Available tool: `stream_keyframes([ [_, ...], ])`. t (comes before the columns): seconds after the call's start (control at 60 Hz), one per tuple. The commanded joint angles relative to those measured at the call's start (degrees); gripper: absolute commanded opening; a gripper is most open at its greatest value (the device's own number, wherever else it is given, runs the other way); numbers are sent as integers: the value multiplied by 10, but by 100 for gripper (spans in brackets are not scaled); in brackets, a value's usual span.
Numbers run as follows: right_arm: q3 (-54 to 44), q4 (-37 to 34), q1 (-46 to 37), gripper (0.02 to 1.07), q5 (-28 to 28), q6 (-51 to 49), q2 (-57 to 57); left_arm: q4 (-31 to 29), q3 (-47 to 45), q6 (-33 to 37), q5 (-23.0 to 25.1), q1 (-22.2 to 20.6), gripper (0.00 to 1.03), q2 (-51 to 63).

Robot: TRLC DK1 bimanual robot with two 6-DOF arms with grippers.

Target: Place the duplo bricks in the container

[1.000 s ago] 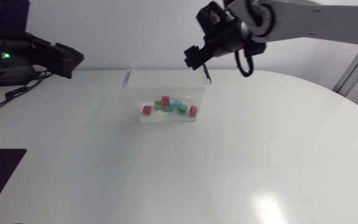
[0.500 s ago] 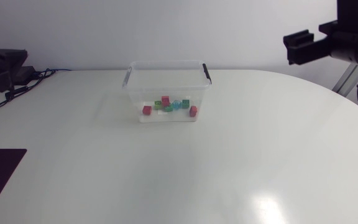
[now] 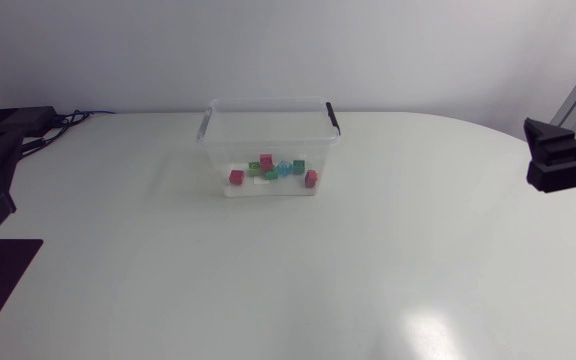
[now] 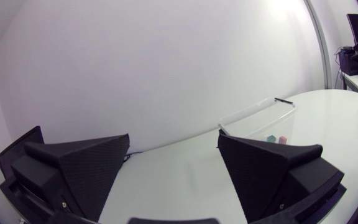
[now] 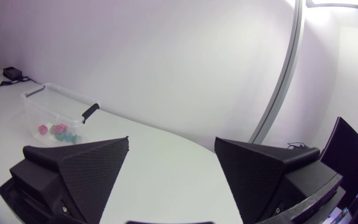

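While they stand well apart at opposite side edges of the white table (image 3: 368, 270), the matte black left gripper (image 4: 174, 146) and right gripper (image 5: 171, 144) both gape wide, holding nothing. The small red, green and blue plastic duplo bricks (image 3: 273, 170) lie inside the clear plastic container (image 3: 268, 101), which has black handles.

The worktop (image 3: 388, 230) has a smooth white surface with a semi-gloss finish that returns a soft light reflection. The container (image 3: 218, 150) is clear, smooth plastic; its two latches (image 3: 334, 117) are opaque black. The bricks (image 3: 273, 168) are moulded plastic, lightly glossy. The left claw (image 4: 173, 143) and right claw (image 5: 171, 142) are matt black; the fingers (image 4: 86, 168) carry a fine grained texture on their inner faces.
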Motion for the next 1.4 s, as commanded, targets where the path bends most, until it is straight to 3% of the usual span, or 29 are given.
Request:
stream_keyframes([
  [0.0, -37, -8, -6, 102, 4, -12, -42, 18, -35, -4, 0, 7, 99, -33],
  [0.183, -93, -14, -10, 102, 9, -9, -125, 33, -86, -6, 0, 10, 99, -89],
  [1.15, -372, 104, -26, 102, -73, 174, -311, 148, -353, -199, 15, 0, 99, -195],
  [1.383, -376, 106, -26, 102, -74, 176, -314, 150, -357, -201, 15, 0, 99, -197],
])
